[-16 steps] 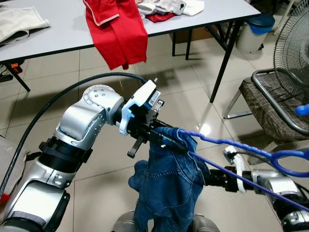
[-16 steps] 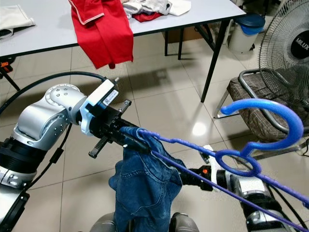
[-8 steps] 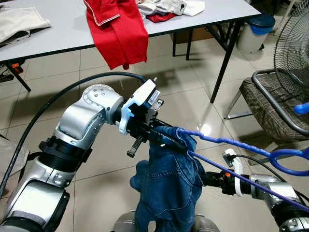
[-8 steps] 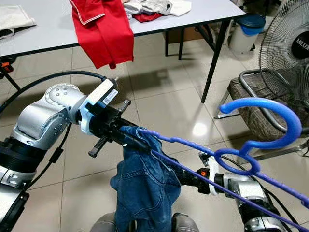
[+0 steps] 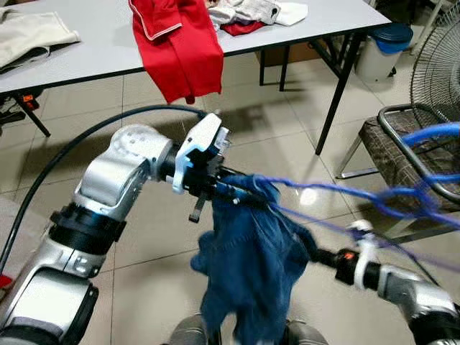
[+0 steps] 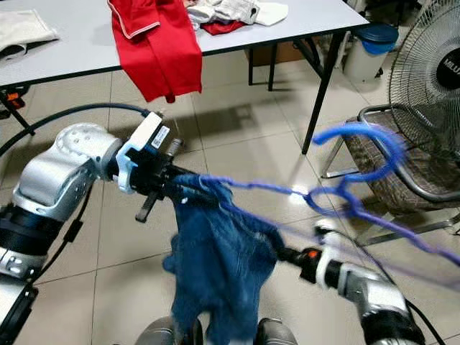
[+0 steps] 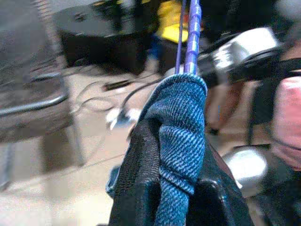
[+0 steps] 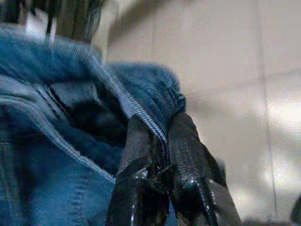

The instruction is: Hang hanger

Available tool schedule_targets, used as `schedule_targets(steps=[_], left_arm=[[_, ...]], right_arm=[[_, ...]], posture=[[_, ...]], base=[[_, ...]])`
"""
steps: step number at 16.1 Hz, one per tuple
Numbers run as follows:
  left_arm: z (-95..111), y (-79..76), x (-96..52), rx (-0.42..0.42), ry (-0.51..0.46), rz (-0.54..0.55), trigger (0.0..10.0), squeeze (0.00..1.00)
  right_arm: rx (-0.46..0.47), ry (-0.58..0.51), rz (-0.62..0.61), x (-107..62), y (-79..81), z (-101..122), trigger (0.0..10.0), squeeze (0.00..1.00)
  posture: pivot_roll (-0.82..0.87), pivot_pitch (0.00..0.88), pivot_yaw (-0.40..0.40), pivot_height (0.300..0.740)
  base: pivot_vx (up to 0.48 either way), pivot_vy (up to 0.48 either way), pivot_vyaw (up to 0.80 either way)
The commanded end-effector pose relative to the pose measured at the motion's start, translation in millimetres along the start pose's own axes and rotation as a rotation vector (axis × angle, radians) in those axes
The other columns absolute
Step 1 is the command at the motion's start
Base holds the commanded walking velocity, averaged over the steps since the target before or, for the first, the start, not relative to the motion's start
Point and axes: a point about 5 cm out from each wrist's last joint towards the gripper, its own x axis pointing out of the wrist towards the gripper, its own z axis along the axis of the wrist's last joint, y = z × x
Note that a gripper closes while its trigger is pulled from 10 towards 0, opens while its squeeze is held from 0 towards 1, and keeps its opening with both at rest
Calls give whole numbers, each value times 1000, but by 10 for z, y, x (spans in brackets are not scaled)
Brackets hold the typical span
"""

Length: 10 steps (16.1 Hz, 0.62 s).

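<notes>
Fingers [image 8: 188,155] of both grippers clamped on soft, limp denim garment [image 6: 215,266]; light, stiff blue hanger [image 6: 345,198] best held by its 1 hook.

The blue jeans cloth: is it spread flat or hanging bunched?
Hanging bunched. The denim droops in folds from the blue hanger, pinched by the left claw and right claw.

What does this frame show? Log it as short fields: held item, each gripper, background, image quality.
held item: blue denim garment draped on a blue hanger
left gripper: shut on the denim at the hanger's end
right gripper: shut on a denim fold
background: grey table with red garment hanging over its edge, chair, fan
image quality: hanger and denim motion-blurred
</notes>
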Motion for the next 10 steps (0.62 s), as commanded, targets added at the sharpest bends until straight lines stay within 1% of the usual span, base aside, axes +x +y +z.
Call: schedule_targets(steps=[1,2,3,5,6,7,8,10], left_arm=[[-98,13,-148,-8,33,97,0,0],[-208,-21,-239,-31,49,145,0,0],[-238,-30,-266,-41,50,162,0,0],[-371,-35,-380,-51,73,263,0,0],[-391,-34,-393,-52,76,277,0,0],[-450,-31,-448,-48,74,346,0,0],[-481,-28,-476,-37,79,377,0,0],[-515,-28,-528,-26,86,405,0,0]], right_arm=[[22,-73,-48,-83,-35,42,0,0],[26,-147,-112,-168,-73,102,0,0],[30,-172,-133,-196,-84,125,0,0],[80,-300,-246,-328,-158,259,0,0],[88,-316,-261,-344,-168,275,0,0],[133,-373,-319,-422,-213,334,0,0],[145,-395,-344,-457,-224,365,0,0],[156,-429,-382,-509,-258,441,0,0]], posture=[[22,108,107,740],[17,109,108,740],[17,109,108,740],[8,112,109,740],[8,112,109,740],[7,112,108,740],[8,111,108,740],[9,111,109,740]], base=[[0,0,0],[0,0,0],[0,0,0],[0,0,0],[0,0,0],[0,0,0],[0,0,0],[0,0,0]])
